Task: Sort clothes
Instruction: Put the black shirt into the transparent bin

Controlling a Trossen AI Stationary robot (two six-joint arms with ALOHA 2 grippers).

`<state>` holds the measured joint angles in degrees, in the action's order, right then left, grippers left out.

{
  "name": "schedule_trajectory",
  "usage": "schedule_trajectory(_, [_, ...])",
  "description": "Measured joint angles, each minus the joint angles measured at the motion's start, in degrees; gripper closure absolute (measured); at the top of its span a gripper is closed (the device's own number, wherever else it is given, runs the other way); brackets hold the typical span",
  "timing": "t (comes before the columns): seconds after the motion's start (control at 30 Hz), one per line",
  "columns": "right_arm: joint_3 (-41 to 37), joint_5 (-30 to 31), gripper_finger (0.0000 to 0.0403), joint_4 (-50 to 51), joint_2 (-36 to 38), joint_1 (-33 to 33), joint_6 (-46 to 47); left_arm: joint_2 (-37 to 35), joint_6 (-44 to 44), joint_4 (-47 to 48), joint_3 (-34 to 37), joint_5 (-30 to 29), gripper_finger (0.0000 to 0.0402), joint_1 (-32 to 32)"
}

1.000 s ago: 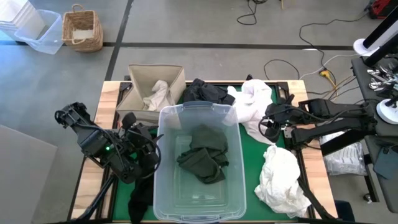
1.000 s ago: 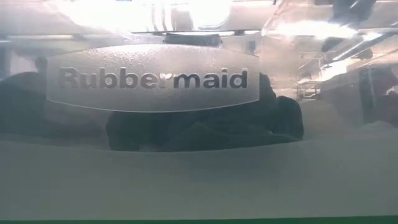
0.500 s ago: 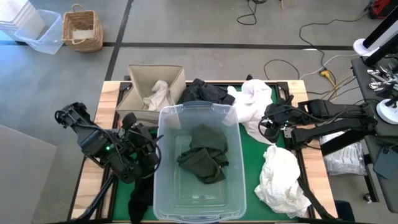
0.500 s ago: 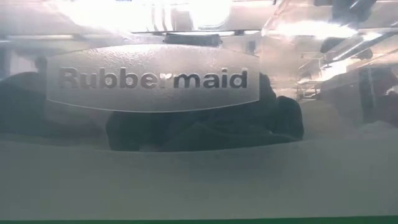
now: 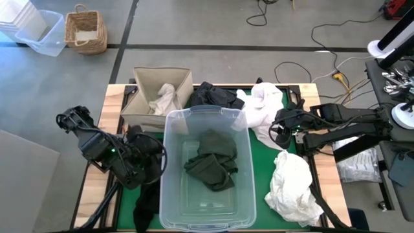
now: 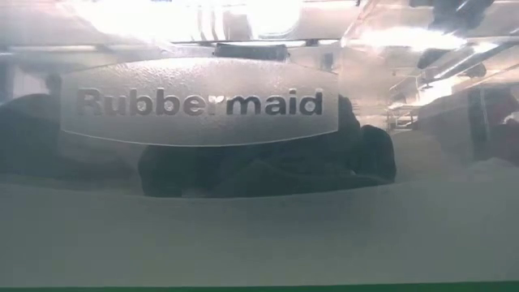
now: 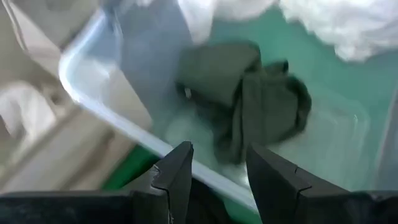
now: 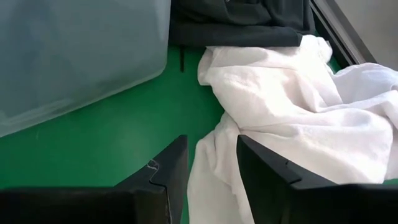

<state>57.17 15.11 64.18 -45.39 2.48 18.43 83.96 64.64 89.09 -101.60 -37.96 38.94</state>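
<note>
A dark olive garment (image 5: 210,163) lies crumpled on the floor of the clear plastic tub (image 5: 169,194); it also shows in the left wrist view (image 7: 249,102). My left gripper (image 5: 152,158) is open at the tub's left wall, its fingers over the rim (image 7: 118,121). A black garment (image 5: 147,204) lies on the mat below it, beside the tub. My right gripper (image 5: 279,134) is open at a white garment (image 5: 265,110), with nothing between its fingers. Another white garment (image 5: 291,188) lies near right. A black garment (image 5: 213,96) lies at the far edge. My right gripper comes steeply down from the table's right side, with its fingers at the white garment, which lies on the green mat. I cannot tell whether the fingers touch it.
A beige fabric box (image 5: 143,103) with a cream garment (image 5: 165,97) inside stands at the far left. The tub's labelled wall (image 6: 199,101) fills the low view. Bare green mat (image 8: 112,143) lies between the tub and the white garment.
My left arm has shifted a little at the tub's left wall. The garments and my right arm have stayed where they were.
</note>
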Motion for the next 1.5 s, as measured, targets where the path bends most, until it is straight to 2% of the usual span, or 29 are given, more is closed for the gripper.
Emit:
schedule_trajectory(0.33, [0.0, -0.04, 0.0269, 0.0, 0.0, 0.0, -0.46, 0.13, 9.01, 0.95, 0.39, 15.55, 0.0269, 0.07])
schedule_trajectory(0.57, [0.0, -0.07, 0.0277, -0.02, -0.04, 0.0, -0.46, -0.13, 14.48, 0.95, 0.44, 29.85, 0.0269, 0.21])
schedule_trajectory(0.7, [0.0, -0.07, 0.027, -0.11, -0.06, 0.0, -0.46, -0.13, 15.12, 0.89, 1.06, 34.06, 0.0269, 1.73])
schedule_trajectory(0.9, [-0.01, -0.07, 0.0261, -0.13, -0.04, 0.0, -0.51, -0.11, 13.98, 0.94, 3.31, 31.33, 0.0269, 7.89])
schedule_trajectory(1.0, [0.0, -0.07, 0.0263, -0.19, -0.06, 0.0, -1.27, -0.11, 14.97, 0.91, 5.02, 26.12, 0.0269, 12.11])
schedule_trajectory(1.13, [0.0, -0.07, 0.0269, -0.21, -0.07, 0.0, -1.26, 0.09, 20.84, 0.9, 7.55, 19.68, 0.0269, 16.31])
schedule_trajectory(1.3, [0.0, -0.07, 0.0275, -0.25, -0.07, 0.01, -1.24, 1.44, 29.48, 0.9, 11.74, 18.98, 0.0269, 18.92])
schedule_trajectory(1.5, [-0.02, -0.07, 0.0271, -1.51, -0.07, 0.0, -1.91, 4.89, 30.4, 0.72, 16.1, 19.26, 0.0269, 21.55])
